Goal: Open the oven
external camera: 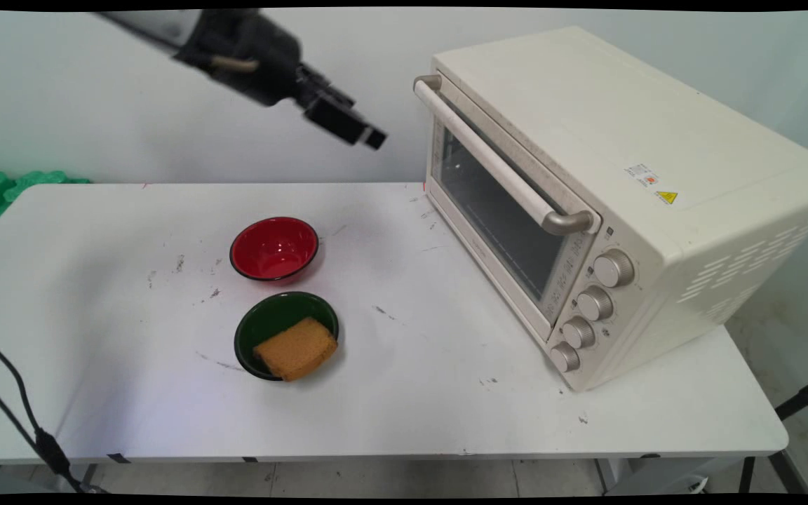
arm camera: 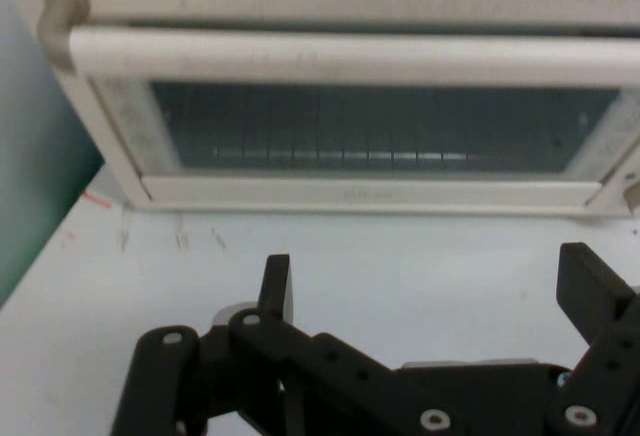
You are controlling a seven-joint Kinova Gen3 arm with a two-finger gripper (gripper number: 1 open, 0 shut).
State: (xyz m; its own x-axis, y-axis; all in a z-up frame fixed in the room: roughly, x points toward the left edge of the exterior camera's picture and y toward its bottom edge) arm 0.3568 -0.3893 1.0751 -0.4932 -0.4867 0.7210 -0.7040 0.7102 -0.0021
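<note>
claw raised in front of the closed oven door

i see my black two-finger gripper (external camera: 365,133) held high above the white table (external camera: 130,393), near the table's far edge, pointing toward the cream-coloured metal toaster oven (external camera: 656,182). in the hand view the gripper (arm camera: 430,296) is released, its two fingers (arm camera: 277,286) spread wide and holding nothing. it touches nothing; the oven's glass door (arm camera: 380,136) is the nearest thing, shut, with its long pale bar handle (arm camera: 350,54) running across the top of the door. the oven fills the table's right side, four round silver knobs (external camera: 590,306) in a column at the door's near end.

toward the middle of the table sits a small red bowl with a black rim (external camera: 274,248), with nothing in it. just on its near side, close but apart, sits a dark green bowl (external camera: 271,319) holding a tan square slice of sponge cake (external camera: 297,348) that leans on the bowl's near rim.
</note>
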